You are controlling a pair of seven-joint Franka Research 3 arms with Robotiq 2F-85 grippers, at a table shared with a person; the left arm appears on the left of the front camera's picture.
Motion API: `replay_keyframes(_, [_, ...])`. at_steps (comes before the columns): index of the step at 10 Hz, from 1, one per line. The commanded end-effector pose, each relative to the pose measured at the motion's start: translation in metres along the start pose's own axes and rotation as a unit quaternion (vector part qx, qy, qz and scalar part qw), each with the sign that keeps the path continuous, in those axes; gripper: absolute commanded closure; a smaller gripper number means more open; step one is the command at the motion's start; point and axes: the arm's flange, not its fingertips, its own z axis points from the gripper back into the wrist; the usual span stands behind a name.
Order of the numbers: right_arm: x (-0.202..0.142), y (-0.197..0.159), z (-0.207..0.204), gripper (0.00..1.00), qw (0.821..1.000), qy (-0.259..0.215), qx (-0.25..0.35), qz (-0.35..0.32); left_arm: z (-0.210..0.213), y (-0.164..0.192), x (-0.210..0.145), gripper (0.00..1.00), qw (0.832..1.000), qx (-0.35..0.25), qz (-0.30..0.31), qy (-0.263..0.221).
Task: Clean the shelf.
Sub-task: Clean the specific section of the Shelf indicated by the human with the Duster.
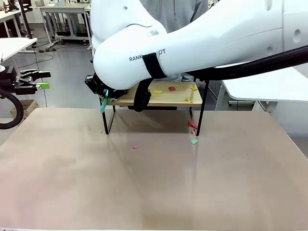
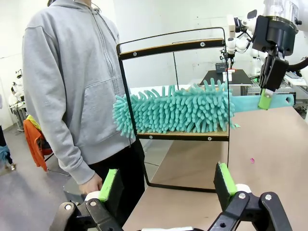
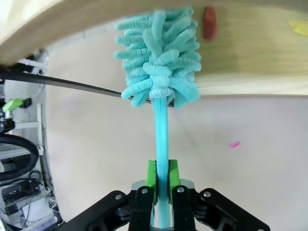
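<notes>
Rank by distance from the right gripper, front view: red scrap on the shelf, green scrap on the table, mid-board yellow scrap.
Right gripper, gripping the duster, sits at the shelf's left end.
1. Yellow scrap, mid-board.
2. Red scrap, just right of it.
3. Green scrap, on the table by the right front leg.

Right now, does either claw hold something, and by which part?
The right claw holds the teal duster by its flat handle; the left claw is open and holds nothing.
</notes>
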Motion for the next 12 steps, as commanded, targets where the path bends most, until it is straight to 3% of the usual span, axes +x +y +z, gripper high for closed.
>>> replay_keyframes(1, [0.004,0.004,-0.005,0.87,1.0,0.024,0.003,0.006,0.0,-0.002,0.004,0.0,1.0,-0.001,-0.003,0.002])
replay_keyframes(9, [0.0,0.002,-0.013,0.87,1.0,0.016,-0.001,-0.005,0.0,-0.002,0.004,0.0,1.0,-0.001,-0.003,0.002])
replay_keyframes(12, [-0.003,-0.046,-0.01,0.87,0.998,0.056,0.015,-0.03,0.0,-0.002,0.004,0.0,1.0,-0.001,-0.003,0.002])
